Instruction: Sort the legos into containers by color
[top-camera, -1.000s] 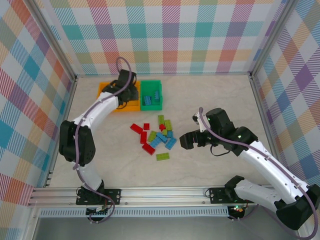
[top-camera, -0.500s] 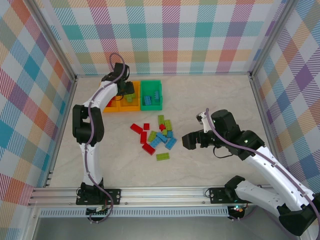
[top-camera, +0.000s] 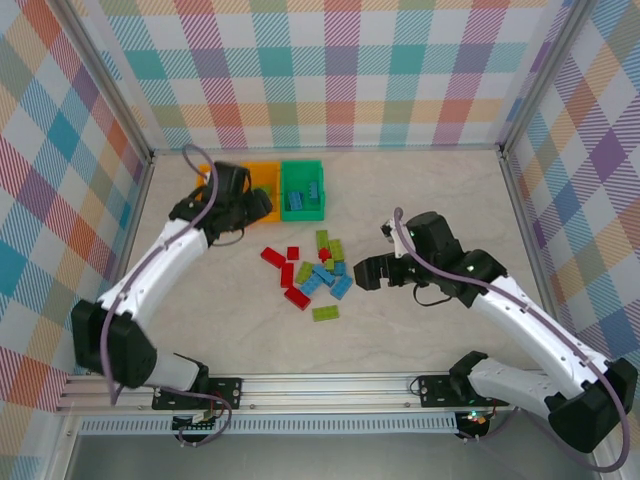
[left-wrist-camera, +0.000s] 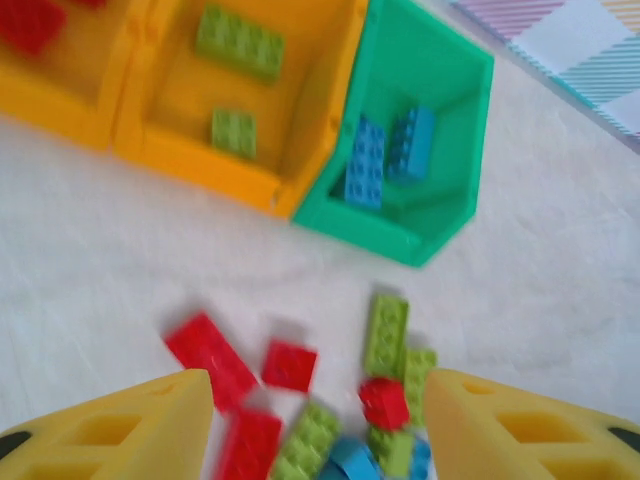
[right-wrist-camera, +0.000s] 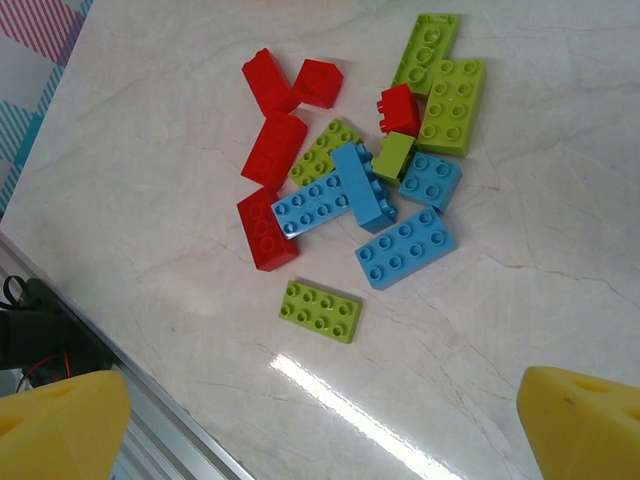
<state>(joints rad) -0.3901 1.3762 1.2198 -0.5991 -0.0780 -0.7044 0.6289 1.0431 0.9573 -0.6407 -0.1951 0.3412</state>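
Spread wide and empty, the right gripper (top-camera: 368, 273) hovers at three o'clock of the loose legos (top-camera: 318, 277), where one outlying brick should be straddled squarely, while the left gripper (left-wrist-camera: 315, 430), parted and empty, hangs at eleven o'clock before the containers (left-wrist-camera: 390, 235).

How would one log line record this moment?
left gripper: open, empty | right gripper: open, beside loose plastic brick pile | green plastic bin: two blue bricks | middle orange bin: two lime bricks
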